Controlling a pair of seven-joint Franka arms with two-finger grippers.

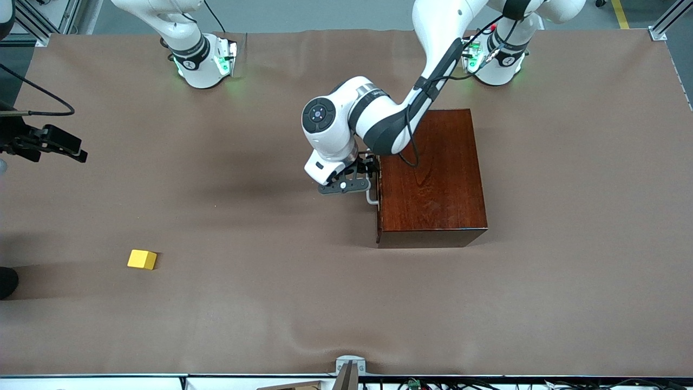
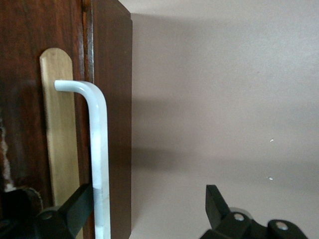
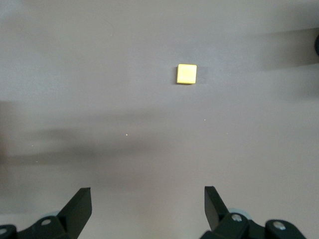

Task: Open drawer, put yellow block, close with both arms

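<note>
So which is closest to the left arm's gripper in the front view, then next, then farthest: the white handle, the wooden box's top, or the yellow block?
1. White handle: between the left gripper's open fingers, on the drawer front.
2. Wooden box top: right beside it.
3. Yellow block: toward the right arm's end of the table, nearer the front camera.

A broad table under a taupe-brown cloth, in a workshop with a grey floor

We see the wrinkled taupe-brown fabric table cover (image 1: 303, 303) filling nearly the whole front view, with soft creases running along its length and long blurred shadows lying across it toward the right arm's end. Above the cover's top edge we make out a strip of smooth grey floor (image 1: 325, 13) with a yellow painted line (image 1: 620, 13) near one corner. Silver aluminium frame rails (image 1: 668, 21) meet the cover at its upper corners. Along the cover's lower edge we note a small grey metal bracket (image 1: 349, 364), a white ledge and loose dark cables (image 1: 487, 383). The light is even and diffuse.
</note>
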